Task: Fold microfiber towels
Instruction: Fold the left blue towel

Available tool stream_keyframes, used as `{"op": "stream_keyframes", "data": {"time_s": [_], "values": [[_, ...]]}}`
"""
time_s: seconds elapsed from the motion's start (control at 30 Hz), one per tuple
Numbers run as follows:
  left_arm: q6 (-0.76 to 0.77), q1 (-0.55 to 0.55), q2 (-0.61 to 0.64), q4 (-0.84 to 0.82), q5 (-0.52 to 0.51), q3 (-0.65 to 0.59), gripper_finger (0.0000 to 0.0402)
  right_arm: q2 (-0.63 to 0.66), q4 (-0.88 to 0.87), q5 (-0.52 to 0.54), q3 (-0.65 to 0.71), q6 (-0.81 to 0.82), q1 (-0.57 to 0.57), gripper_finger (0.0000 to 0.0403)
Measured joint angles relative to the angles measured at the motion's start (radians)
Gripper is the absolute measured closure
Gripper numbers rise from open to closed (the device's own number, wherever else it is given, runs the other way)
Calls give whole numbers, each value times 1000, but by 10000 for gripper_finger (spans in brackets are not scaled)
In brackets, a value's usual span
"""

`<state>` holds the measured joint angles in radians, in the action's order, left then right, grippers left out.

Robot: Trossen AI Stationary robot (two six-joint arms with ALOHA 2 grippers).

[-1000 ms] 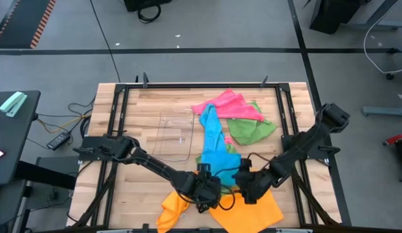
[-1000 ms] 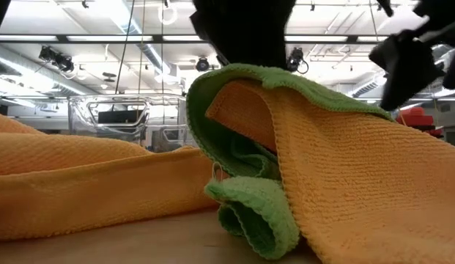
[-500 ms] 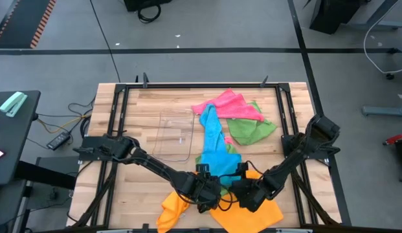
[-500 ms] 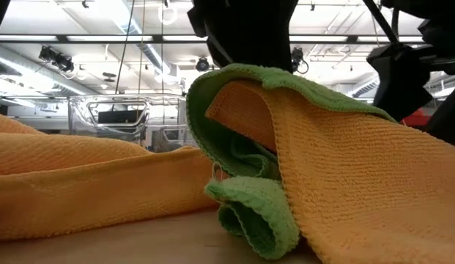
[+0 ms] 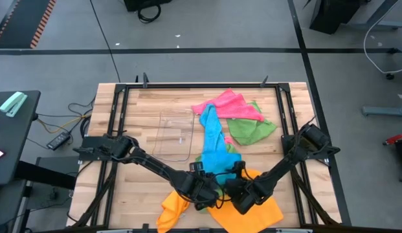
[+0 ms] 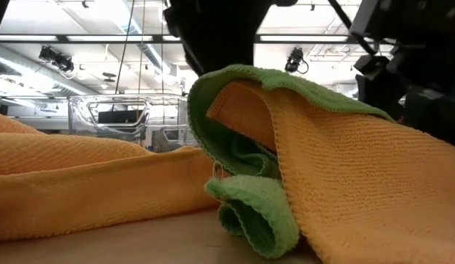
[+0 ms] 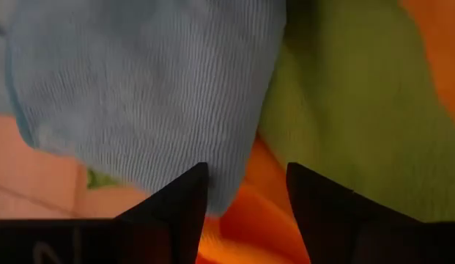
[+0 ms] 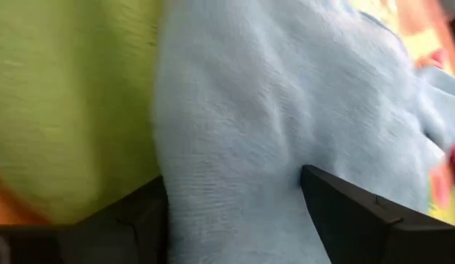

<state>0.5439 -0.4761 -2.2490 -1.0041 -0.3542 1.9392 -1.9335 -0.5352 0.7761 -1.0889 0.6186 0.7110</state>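
Note:
A sky-blue towel [image 5: 213, 139] lies in a long strip down the table's middle. Its near end [image 7: 139, 88] rests on a green towel [image 7: 344, 103] and an orange towel [image 5: 252, 212] bunched at the near edge. In the low view the orange cloth [image 6: 359, 183] humps up with the green edge [image 6: 256, 213] curled under it. My left gripper [image 5: 202, 189] points steeply down at this heap, open, with an orange fold [image 7: 249, 213] between its fingers. My right gripper [image 5: 234, 194] is right beside it, open, its fingers astride the blue towel [image 8: 271, 110]. My left gripper has the orange fold between its spread fingers, beside the blue towel's end; I cannot tell whether the fingers touch it. My right gripper slants down onto the blue towel's near end, a finger on either side; I cannot tell whether it touches.
A pink towel [image 5: 226, 103] and another green towel [image 5: 249, 129] lie at the far right of the table. A clear plastic tray [image 5: 175, 133] sits left of the blue strip. More orange cloth [image 5: 171, 207] hangs at the near edge.
My right gripper has come down and toward the table's left, tipping as it went, and now stands close beside my left gripper over the blue towel's near end. My left gripper has rolled in place. The towels have kept their shape.

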Motion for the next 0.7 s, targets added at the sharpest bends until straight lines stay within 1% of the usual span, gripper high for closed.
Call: {"op": "stream_keyframes", "data": {"time_s": [0.13, 0.4, 0.57, 0.7], "values": [[22, -1, 0, -12, 3, 0, 212, 0, -69, 38, 0, 39, -2, 145], [21, -1, 0, -10, 3, 0, 215, 22, -63, 46, -2, 44, 19, 181], [21, -1, 1, -10, 3, 0, 216, 57, -79, 116, -2, 76, 41, 206], [21, -1, 1, -10, 2, 0, 218, 64, -80, 119, -2, 80, 34, 236]]}}
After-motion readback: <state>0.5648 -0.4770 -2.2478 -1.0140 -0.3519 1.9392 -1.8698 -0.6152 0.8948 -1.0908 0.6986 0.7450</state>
